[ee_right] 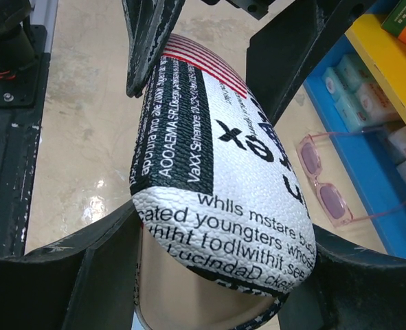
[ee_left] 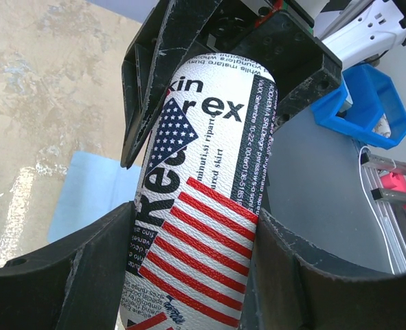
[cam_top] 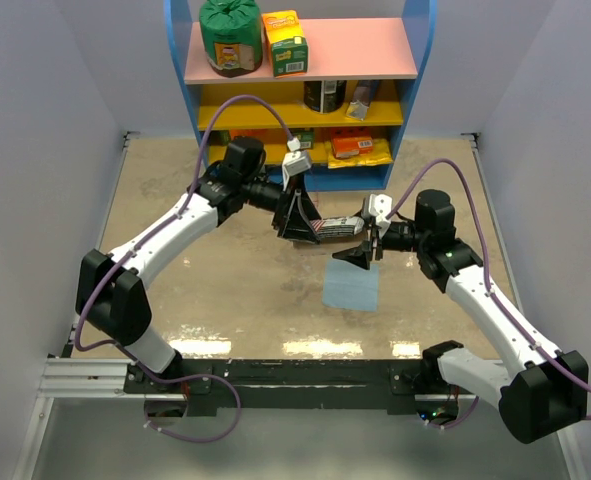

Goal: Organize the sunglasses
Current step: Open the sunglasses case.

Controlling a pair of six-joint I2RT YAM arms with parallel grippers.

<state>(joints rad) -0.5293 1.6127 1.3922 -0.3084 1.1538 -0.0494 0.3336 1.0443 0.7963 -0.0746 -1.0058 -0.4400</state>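
Left gripper [cam_top: 297,215] clamped wide across one end of the flag-print pouch [cam_top: 333,227]; fingers pressed against both sides in the left wrist view; nothing else in its hold. Right gripper [cam_top: 363,240] clamped likewise on the opposite end, where the pouch mouth gapes a little and shows a pale lining. Pouch held between the two grippers, clear of the table [cam_top: 225,290], roughly level. Sunglasses [ee_right: 325,184] seen only in the right wrist view: pink frame, purple lenses, lying on the table just beside the blue base of the shelf [cam_top: 427,60]; apart from the pouch, touched by neither gripper. Light blue cloth [cam_top: 351,285] flat on the table near the right gripper, below the pouch.
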